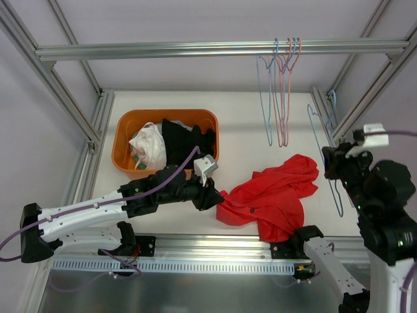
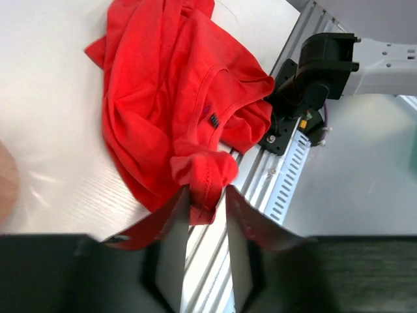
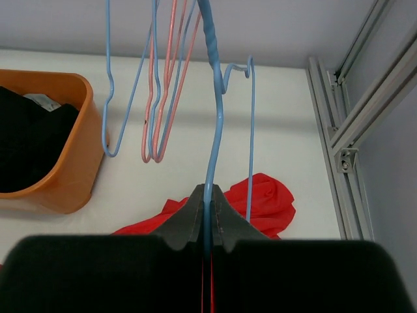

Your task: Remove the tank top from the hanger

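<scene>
The red tank top (image 1: 273, 195) lies crumpled on the white table, off the hanger; it also shows in the left wrist view (image 2: 176, 98) and behind the right fingers (image 3: 267, 202). My left gripper (image 1: 218, 195) is well above the table, at the top's left edge. Its jaws (image 2: 207, 195) stand slightly apart, open, with a fold of red hem lying loosely between the tips. My right gripper (image 1: 339, 163) is raised at the right side and shut (image 3: 207, 192) on the thin blue wire hanger (image 3: 212, 130), which hangs bare over the table (image 1: 324, 156).
An orange basket (image 1: 124, 140) with black and white clothes stands at the back left. Several blue and pink hangers (image 1: 280, 98) hang from the overhead rail (image 1: 195, 49). Frame posts (image 1: 365, 98) close in the right side. The right arm's base (image 2: 319, 65) sits by the front rail.
</scene>
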